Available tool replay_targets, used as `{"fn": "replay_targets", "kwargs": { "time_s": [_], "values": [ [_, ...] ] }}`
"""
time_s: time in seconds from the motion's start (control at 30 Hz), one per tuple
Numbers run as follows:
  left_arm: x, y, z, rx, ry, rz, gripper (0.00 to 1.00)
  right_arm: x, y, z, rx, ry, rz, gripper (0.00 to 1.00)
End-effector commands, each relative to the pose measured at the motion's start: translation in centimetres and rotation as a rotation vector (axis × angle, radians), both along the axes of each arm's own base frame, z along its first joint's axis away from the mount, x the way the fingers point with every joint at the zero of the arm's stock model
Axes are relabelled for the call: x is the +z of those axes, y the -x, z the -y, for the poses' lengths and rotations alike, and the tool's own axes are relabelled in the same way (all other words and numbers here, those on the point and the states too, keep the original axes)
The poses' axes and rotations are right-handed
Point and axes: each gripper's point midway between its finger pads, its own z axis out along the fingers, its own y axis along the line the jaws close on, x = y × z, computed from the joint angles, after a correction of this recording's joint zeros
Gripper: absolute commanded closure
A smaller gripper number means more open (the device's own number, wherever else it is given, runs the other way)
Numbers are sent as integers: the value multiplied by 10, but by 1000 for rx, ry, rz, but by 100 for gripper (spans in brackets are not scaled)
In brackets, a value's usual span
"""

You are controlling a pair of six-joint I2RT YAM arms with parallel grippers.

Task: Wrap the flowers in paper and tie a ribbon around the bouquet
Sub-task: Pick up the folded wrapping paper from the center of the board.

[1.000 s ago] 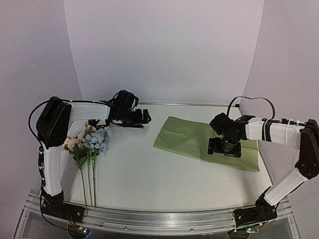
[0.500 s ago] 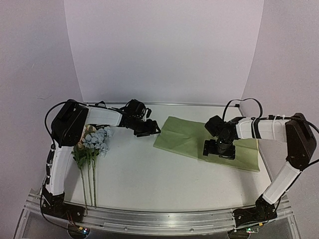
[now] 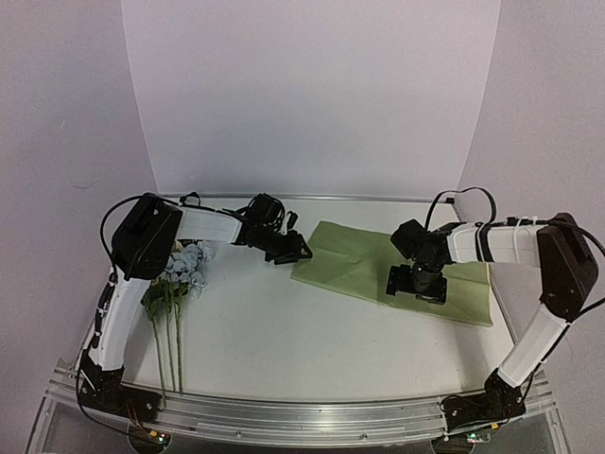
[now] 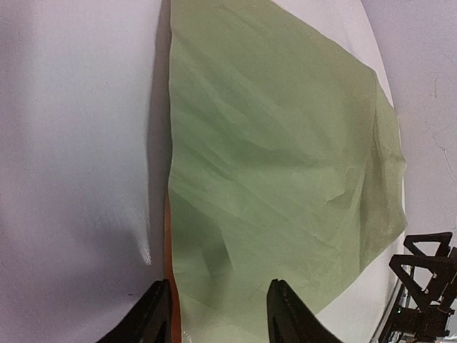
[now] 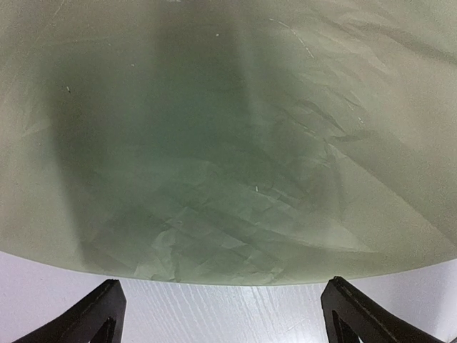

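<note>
— What covers most of the desk (image 3: 274,350)?

— The paper (image 3: 350,260), olive-green side up. It lies flat on the right half, running from near the middle out to the right edge, closer to the far edge than the near one. It is creased but not folded.

— And the flowers (image 3: 184,270)?

— Along the left edge, well apart from the paper. The blue and cream blooms point toward the far edge and the thin stems run toward the near edge. The left arm partly hides the heads.

— Where is the left gripper (image 3: 295,253)?

— At the paper's left corner. Its wrist view shows the sheet's edge, with a thin tan strip of underside, running between the two fingers (image 4: 285,314). The jaws stand partly apart with a clear gap, clamping nothing. I cannot tell whether they touch the sheet.

— The right gripper (image 3: 416,287)?

— Low over the paper's right part, near its near edge. Its jaws are spread wide and hold nothing. In its wrist view the paper's edge lies just ahead of the fingertips, with bare desk between them.
</note>
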Motion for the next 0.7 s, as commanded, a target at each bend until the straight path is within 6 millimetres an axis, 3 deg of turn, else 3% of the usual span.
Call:
{"fn": "replay_targets", "kwargs": {
  "time_s": [0.0, 0.4, 0.67],
  "values": [
    [27, -3, 12, -25, 83, 24, 60, -12, 2, 4, -20, 9, -24, 2],
    [25, 9, 20, -45, 153, -47, 74, -28, 3, 2, -35, -5, -55, 2],
    [32, 16, 24, -36, 236, -99, 99, -34, 3, -2, -36, -21, -70, 2]
  ]
}}
